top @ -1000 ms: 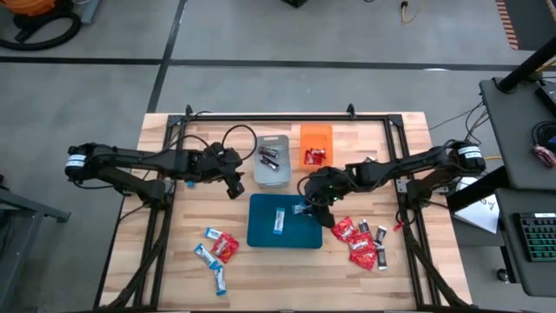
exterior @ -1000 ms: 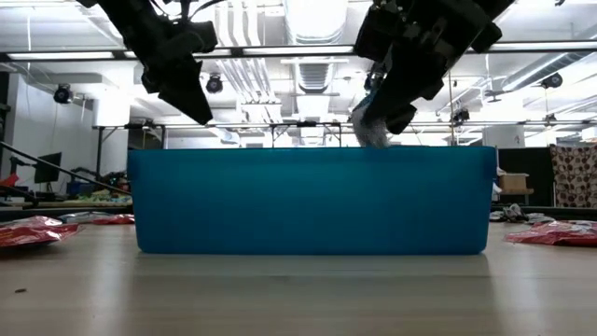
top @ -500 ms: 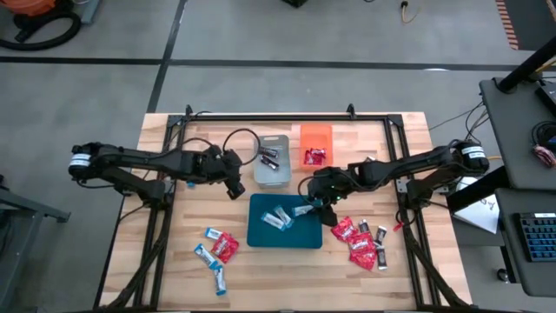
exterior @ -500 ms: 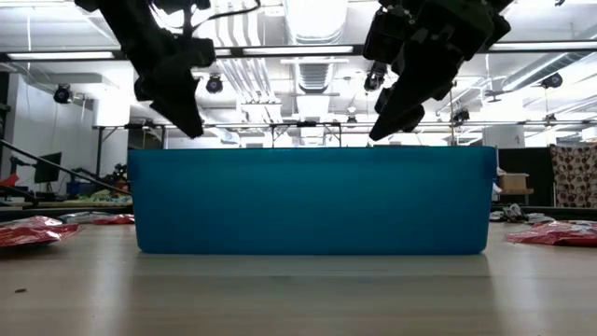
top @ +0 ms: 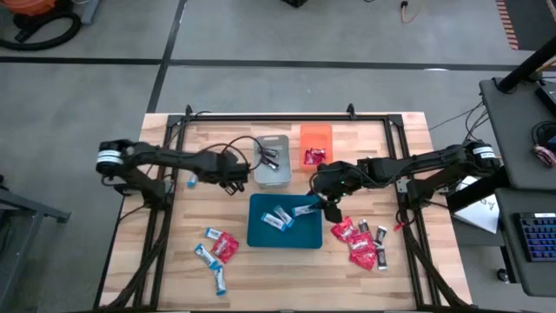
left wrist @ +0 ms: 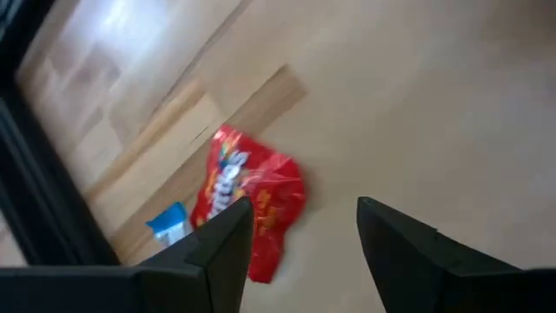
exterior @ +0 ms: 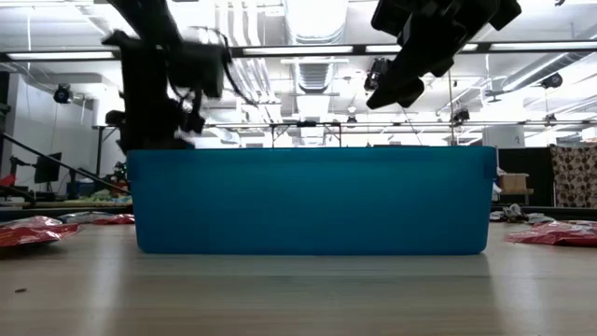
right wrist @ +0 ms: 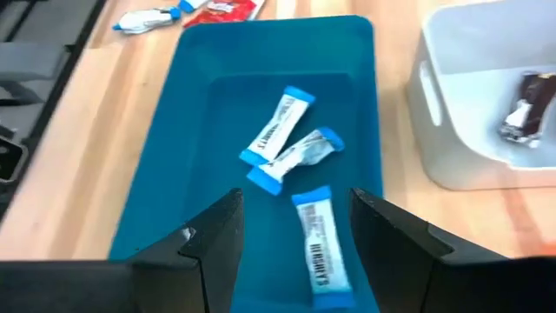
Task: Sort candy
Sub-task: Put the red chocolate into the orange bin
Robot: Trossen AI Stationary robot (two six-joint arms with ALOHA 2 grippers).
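Three blue-and-white bars (right wrist: 279, 127) lie in the blue tray (top: 261, 233) at the middle of the table (top: 391, 139), and the right gripper (top: 329, 207) hangs above that tray's right edge with its fingers (right wrist: 395, 239) spread and nothing between them. Behind the blue tray stand a grey tray (top: 281, 176) holding dark mini bars (top: 268, 156) and, to its right, an orange tray (top: 316, 133) holding red packets (top: 314, 156). The left gripper (top: 233, 184) is just left of the grey tray, above bare wood, its fingers (left wrist: 219, 248) apart and empty. More candy lies loose on the table: red packets and blue-and-white bars near the left front (top: 217, 250), and red packets with dark mini bars at the right front (top: 360, 242).
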